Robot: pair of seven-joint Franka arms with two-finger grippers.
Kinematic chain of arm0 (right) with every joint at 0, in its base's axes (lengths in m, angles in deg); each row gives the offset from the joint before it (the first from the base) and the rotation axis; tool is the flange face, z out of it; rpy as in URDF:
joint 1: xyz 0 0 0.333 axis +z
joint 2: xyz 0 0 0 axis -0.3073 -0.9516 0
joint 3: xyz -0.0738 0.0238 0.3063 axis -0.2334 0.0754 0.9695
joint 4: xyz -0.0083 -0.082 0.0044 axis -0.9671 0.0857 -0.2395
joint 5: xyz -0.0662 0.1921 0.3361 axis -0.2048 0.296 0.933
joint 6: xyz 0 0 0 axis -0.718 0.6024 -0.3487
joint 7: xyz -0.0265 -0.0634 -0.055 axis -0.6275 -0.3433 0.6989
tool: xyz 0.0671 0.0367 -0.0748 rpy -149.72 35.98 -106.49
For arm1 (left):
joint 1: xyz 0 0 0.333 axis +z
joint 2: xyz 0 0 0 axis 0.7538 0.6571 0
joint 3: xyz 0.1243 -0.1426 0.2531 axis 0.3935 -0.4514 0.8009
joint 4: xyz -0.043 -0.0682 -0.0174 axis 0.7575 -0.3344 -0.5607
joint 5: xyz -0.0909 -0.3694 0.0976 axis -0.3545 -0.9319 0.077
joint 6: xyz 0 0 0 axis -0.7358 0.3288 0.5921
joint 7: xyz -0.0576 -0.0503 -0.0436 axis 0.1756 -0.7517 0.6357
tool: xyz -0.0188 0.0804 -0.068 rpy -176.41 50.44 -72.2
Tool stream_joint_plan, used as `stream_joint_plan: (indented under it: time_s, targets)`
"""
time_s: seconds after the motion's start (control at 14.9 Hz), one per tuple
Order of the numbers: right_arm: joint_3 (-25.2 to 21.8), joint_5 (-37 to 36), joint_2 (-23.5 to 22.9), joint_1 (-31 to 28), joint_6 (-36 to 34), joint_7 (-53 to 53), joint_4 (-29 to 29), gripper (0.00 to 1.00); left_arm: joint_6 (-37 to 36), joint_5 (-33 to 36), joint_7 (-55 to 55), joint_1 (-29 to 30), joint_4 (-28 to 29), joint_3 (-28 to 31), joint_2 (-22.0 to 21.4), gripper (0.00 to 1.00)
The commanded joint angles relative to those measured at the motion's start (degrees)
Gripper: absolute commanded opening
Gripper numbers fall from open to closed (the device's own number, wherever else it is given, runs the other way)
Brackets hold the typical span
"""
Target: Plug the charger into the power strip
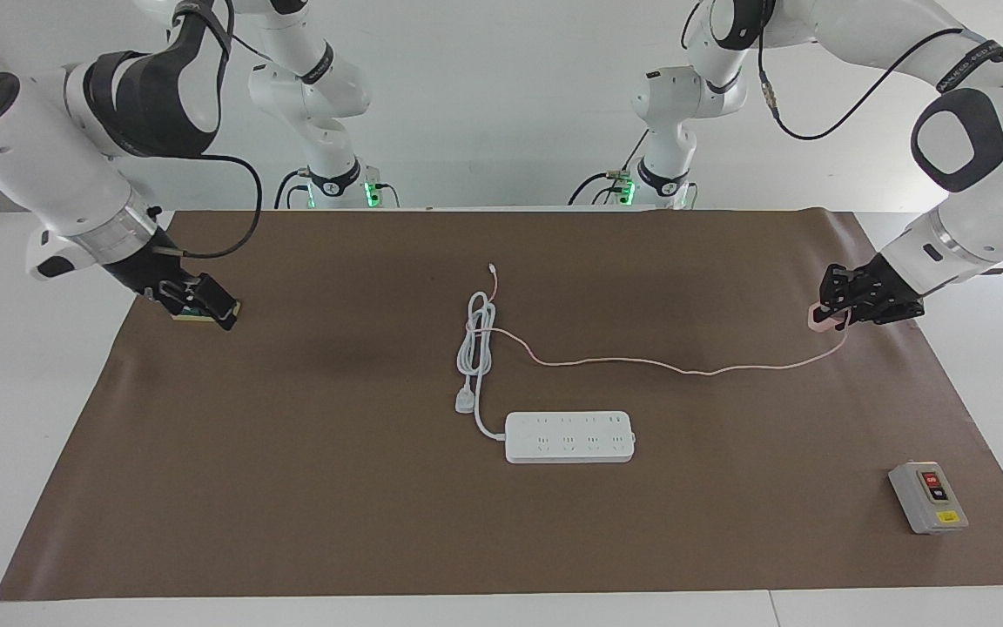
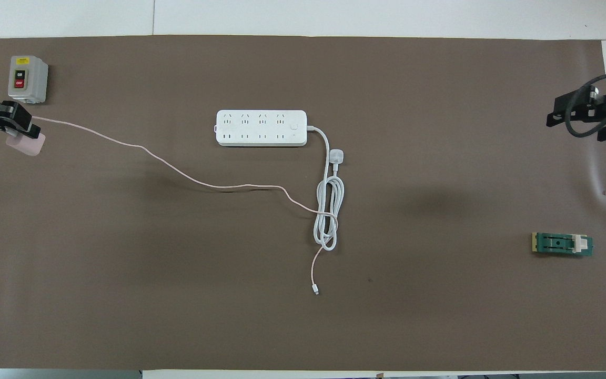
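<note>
The pale pink charger [image 1: 815, 320] [image 2: 27, 146] hangs well above the mat at the left arm's end, with my left gripper [image 1: 832, 312] [image 2: 23, 128] shut on it. Its thin pink cable [image 1: 641, 361] [image 2: 177, 171] trails across the mat to the coiled white cord. The white power strip [image 1: 569, 436] [image 2: 261, 127] lies flat mid-table, sockets up, farther from the robots than the coil. My right gripper [image 1: 216, 312] [image 2: 571, 123] hangs open and holds nothing over the mat's edge at the right arm's end.
The strip's thick white cord [image 1: 477, 335] [image 2: 328, 210] lies coiled with its plug beside the strip. A grey switch box [image 1: 928, 496] [image 2: 28, 79] stands at the left arm's end. A small green part [image 2: 562, 244] lies at the right arm's end.
</note>
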Motion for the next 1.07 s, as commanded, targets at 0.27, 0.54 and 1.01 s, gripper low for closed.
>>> stream_joint_plan:
  time_s: [0.27,0.54,1.01]
  targets:
    - [0.95,-2.47,8.06,-2.90,-8.58,12.45,-1.12,1.00,-1.80,4.87,2.82,0.99,-2.45,0.89,-1.12,0.00]
    - [1.56,-5.27,12.28,-3.07,-11.93,12.72,-4.80,1.00,-0.75,4.00,15.35,1.18,-2.72,0.80,-1.39,0.00]
    - [6.40,-10.03,13.08,-6.32,-10.00,12.10,-6.66,1.00,1.01,2.94,49.95,-3.12,-3.24,-0.26,-0.43,0.00]
